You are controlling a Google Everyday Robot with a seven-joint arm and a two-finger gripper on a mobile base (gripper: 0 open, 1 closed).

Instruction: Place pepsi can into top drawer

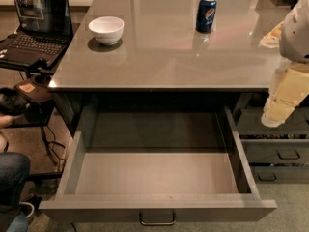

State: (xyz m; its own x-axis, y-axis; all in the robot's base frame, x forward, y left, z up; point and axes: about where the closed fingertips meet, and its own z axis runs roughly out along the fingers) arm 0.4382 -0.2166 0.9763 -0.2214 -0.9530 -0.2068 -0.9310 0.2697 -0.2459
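The pepsi can, dark blue with a silver top, stands upright on the grey countertop toward the back right. The top drawer is pulled wide open below the counter's front edge and nothing shows inside it; its dark loop handle is at the centre of the front. My gripper hangs at the far right, past the counter's front edge and above the drawer's right side, well apart from the can. It holds nothing that I can see.
A white bowl sits on the counter's left part. An open laptop rests on a stand to the left. A person's leg is at bottom left. Narrower grey drawers are on the right.
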